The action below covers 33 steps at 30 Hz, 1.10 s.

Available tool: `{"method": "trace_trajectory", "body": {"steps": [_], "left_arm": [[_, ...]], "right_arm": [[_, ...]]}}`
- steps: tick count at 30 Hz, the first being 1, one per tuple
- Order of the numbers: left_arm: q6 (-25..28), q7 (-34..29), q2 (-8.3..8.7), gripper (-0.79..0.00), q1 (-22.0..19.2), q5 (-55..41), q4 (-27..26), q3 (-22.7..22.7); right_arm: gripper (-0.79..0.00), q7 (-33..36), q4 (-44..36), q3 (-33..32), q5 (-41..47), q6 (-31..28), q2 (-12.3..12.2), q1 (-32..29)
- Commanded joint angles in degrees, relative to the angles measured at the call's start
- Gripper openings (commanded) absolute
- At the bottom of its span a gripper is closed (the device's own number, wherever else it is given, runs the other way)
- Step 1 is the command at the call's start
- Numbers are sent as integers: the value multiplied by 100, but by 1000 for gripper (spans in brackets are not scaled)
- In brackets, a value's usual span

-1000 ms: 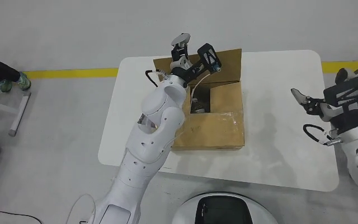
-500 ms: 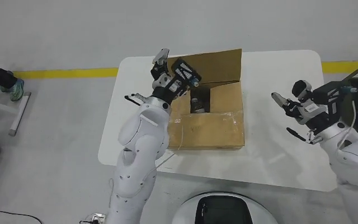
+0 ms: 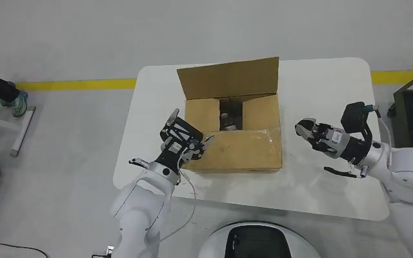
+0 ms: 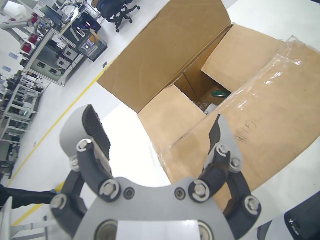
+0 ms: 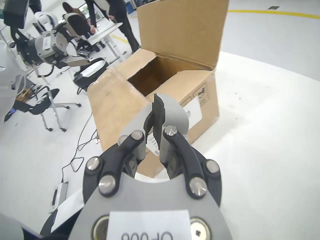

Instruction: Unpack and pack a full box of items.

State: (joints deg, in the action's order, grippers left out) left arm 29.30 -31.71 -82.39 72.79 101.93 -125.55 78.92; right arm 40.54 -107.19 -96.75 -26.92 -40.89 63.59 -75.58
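white table (image 3: 322, 174) holds half-open box (image 3: 240, 152); dark items (image 3: 227, 120), perhaps bottles, inside.

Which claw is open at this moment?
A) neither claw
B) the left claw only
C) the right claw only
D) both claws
B: the left claw has its fingers spread wide beside a near corner of the box, while the right claw has its pads pressed together with nothing between them.
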Motion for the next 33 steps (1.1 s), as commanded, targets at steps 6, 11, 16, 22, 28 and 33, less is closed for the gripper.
{"method": "trace_trajectory", "body": {"steps": [6, 11, 16, 22, 28, 33], "left_arm": [[-474, 302, 17, 0, 104, 181, 102, -51], [-474, 302, 17, 0, 104, 181, 102, -51], [-474, 302, 17, 0, 104, 181, 102, -51], [-474, 302, 17, 0, 104, 181, 102, -51], [-474, 302, 17, 0, 104, 181, 102, -51], [-474, 302, 17, 0, 104, 181, 102, -51]], "right_arm": [[-785, 133, 3, 11, -59, -15, -14, 26], [-686, -67, -35, 56, -150, 147, -14, 14], [-474, -117, 42, 240, 104, 336, -29, 207], [-480, 140, 417, 697, 279, 504, -44, 695], [-462, 254, 763, 1059, 185, 576, -54, 1052], [-459, 267, 936, 1211, -10, 649, -71, 1196]]}}
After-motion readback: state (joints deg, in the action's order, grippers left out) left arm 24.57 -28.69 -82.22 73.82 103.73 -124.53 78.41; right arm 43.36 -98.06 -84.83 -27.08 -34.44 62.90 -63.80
